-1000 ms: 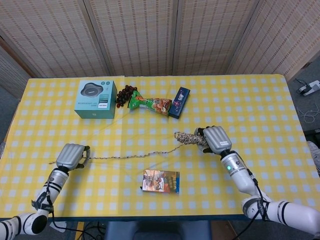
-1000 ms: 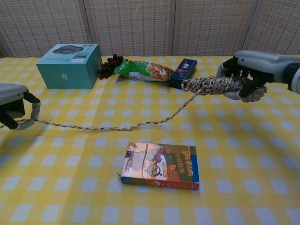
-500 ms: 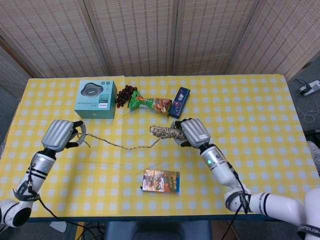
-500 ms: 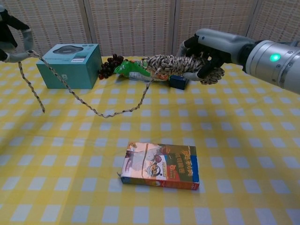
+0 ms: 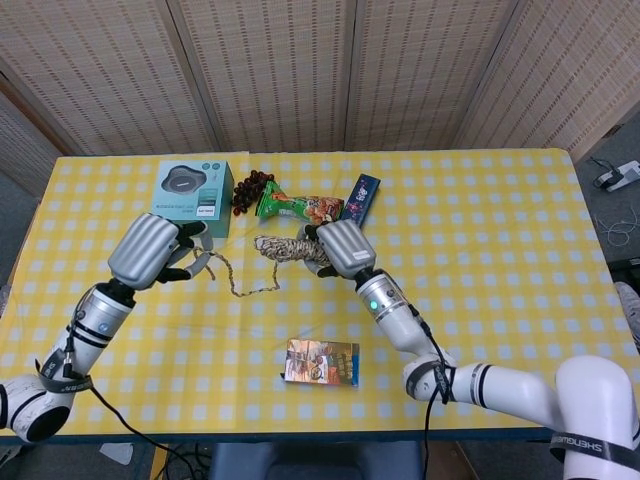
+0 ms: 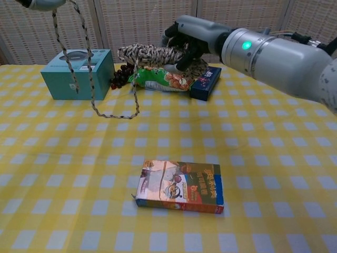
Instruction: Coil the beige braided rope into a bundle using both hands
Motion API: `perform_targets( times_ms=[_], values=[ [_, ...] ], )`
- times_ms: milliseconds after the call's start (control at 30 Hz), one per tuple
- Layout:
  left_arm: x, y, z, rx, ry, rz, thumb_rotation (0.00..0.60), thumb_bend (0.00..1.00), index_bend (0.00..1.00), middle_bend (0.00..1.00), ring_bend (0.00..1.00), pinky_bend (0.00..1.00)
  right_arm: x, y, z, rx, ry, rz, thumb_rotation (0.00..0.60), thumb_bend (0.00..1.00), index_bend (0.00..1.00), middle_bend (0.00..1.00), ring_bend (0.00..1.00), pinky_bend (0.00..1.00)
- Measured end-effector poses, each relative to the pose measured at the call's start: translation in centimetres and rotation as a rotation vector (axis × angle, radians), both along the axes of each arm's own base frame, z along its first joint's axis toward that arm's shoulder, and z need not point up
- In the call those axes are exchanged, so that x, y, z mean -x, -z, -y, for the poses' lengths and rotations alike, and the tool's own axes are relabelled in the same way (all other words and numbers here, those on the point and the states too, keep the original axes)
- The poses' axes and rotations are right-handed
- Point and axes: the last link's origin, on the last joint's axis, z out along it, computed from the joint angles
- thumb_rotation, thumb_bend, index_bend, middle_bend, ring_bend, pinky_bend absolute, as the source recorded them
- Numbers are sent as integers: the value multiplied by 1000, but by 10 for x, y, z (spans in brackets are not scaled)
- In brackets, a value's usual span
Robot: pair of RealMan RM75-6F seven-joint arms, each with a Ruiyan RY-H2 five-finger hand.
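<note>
My right hand (image 5: 340, 247) (image 6: 190, 41) is raised over the table's middle and grips a wound bundle of the beige braided rope (image 5: 283, 248) (image 6: 147, 53), which sticks out to its left. From the bundle the loose rope (image 6: 93, 103) hangs in a loop above the cloth and climbs to my left hand (image 5: 148, 250). That hand is lifted high and holds the rope's other part; in the chest view only its lower edge (image 6: 43, 4) shows at the top left. A free tail (image 6: 67, 67) dangles in front of the teal box.
A teal box (image 5: 191, 197) (image 6: 79, 73), dark grapes (image 5: 252, 187), a green snack bag (image 5: 300, 208) and a dark blue packet (image 5: 359, 204) line the far side. A flat printed box (image 5: 322, 362) (image 6: 180, 187) lies near the front edge of the yellow checked table (image 5: 500, 250).
Both hands have risen and come together: the right hand carried the bundle left, the left hand moved right and up. The rope between them now hangs in a shorter, slack loop.
</note>
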Motion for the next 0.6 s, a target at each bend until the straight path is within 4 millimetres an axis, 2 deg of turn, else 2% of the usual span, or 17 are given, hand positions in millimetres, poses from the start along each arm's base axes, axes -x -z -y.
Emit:
perform_targets(
  times_ms=[300, 600],
  values=[
    [-41, -3, -4, 44, 49, 131, 600, 417, 723, 1000, 995, 1000, -43, 22, -2, -42, -73, 15, 600, 617, 700, 585, 441, 443],
    [-61, 6, -15, 43, 30, 184, 600, 414, 705, 1000, 957, 1000, -64, 35, -10, -93, -106, 63, 600, 586, 702, 583, 441, 443]
  ],
)
